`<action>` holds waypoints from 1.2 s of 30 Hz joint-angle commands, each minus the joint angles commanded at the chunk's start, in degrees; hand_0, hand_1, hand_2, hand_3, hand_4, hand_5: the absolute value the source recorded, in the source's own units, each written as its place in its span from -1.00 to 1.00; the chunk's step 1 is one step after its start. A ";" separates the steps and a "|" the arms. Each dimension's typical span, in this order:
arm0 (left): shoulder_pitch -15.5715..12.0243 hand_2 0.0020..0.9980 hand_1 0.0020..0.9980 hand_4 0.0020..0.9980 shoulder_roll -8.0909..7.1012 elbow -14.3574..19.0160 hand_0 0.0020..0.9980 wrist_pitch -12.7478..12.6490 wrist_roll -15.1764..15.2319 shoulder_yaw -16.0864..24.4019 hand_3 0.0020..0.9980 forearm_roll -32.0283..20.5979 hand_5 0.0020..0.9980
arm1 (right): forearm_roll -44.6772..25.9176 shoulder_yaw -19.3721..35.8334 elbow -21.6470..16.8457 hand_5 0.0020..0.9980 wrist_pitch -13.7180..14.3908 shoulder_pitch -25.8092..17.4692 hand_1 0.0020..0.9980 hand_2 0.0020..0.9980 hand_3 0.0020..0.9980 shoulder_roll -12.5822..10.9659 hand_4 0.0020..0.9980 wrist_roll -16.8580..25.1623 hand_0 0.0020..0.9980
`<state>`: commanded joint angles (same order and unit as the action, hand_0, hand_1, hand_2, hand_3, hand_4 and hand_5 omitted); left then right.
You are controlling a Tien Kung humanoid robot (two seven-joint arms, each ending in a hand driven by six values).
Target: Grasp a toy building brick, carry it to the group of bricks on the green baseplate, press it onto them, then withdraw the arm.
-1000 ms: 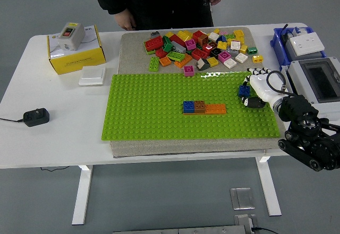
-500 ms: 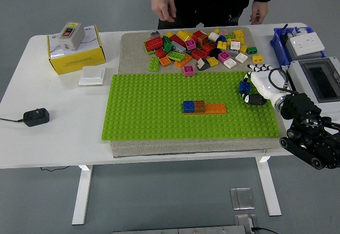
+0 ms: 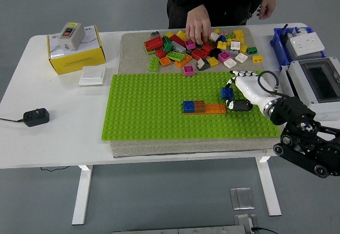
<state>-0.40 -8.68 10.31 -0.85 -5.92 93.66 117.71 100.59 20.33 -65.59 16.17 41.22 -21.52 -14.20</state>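
The right robot hand (image 3: 234, 97) comes in from the lower right over the green baseplate (image 3: 149, 117), its white fingers (image 3: 237, 75) curled round a small blue brick (image 3: 227, 93). That brick sits in the grip above the plate, just beside the right end of the row (image 3: 204, 107) already pressed on — a blue, a brown and an orange brick in a line near the plate's middle. Whether the held brick touches the orange one cannot be told from here. The black forearm (image 3: 303, 138) runs off toward the lower right corner.

The left robot hand does not show.

Behind the baseplate, on a grey mat (image 3: 133, 48), lies a loose pile of bricks (image 3: 199, 48) — red, yellow, green, orange, pink, white. A person stands at the far side of the counter (image 3: 53, 133); one hand (image 3: 198, 28) reaches down into the pile, fingers on the bricks near its middle, while the other hand (image 3: 267, 7) hangs by the body, clear of the counter.

At the left, a yellow box (image 3: 77, 54) carries a grey switch (image 3: 69, 34) on top, with a white plate (image 3: 92, 75) just beside it and a black plug (image 3: 35, 117) near the left edge. At the right stand a blue bin (image 3: 279, 42) holding a white socket (image 3: 305, 43) and, next to it, a grey case (image 3: 319, 83).
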 joint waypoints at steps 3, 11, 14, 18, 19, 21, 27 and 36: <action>-0.06 0.17 0.22 -0.17 0.05 0.00 0.27 0.09 0.03 0.34 0.45 0.35 0.41 | 0.46 -0.34 -2.92 -0.35 0.52 -0.90 1.00 1.00 0.14 1.31 -0.16 -0.02 1.00; -0.02 0.17 0.22 -0.17 -0.07 0.00 0.27 0.18 0.19 0.71 0.44 0.62 0.41 | 2.94 -0.96 -2.55 -0.35 1.10 -1.45 1.00 1.00 0.14 2.78 -0.15 0.16 1.00; -0.05 0.17 0.21 -0.16 -0.06 0.00 0.27 0.21 0.22 0.89 0.44 0.76 0.42 | 3.62 -0.79 -2.17 -0.32 1.11 -1.51 1.00 1.00 0.14 2.56 -0.13 0.29 1.00; -0.10 0.17 0.21 -0.16 0.01 0.00 0.27 0.25 0.21 1.00 0.44 0.90 0.42 | 3.98 -0.37 -2.31 -0.32 1.23 -1.56 1.00 1.00 0.14 2.15 -0.13 0.47 1.00; -0.09 0.17 0.21 -0.16 0.03 0.00 0.27 0.26 0.21 0.92 0.44 0.82 0.42 | 4.00 -0.33 -2.33 -0.32 1.22 -1.54 1.00 1.00 0.14 2.01 -0.13 0.51 1.00; -0.06 0.17 0.22 -0.17 0.04 0.00 0.27 0.26 0.21 0.78 0.44 0.66 0.42 | 4.06 -0.25 -2.34 -0.32 1.20 -1.56 1.00 1.00 0.14 1.77 -0.13 0.54 1.00; -0.11 0.17 0.21 -0.16 0.08 0.00 0.27 0.31 0.22 0.70 0.44 0.65 0.42 | 3.89 0.16 -2.12 -0.30 1.13 -1.75 1.00 1.00 0.16 1.07 -0.11 0.70 1.00; -0.41 0.17 0.22 -0.16 0.06 0.00 0.27 0.42 0.28 1.48 0.44 1.40 0.43 | 3.57 -0.60 0.12 -0.30 1.04 -2.12 1.00 1.00 0.15 1.33 -0.11 1.39 1.00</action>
<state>-0.81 -8.62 10.31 -0.43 -5.64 95.14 119.11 104.16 19.74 -65.47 17.21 39.10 -20.19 -12.81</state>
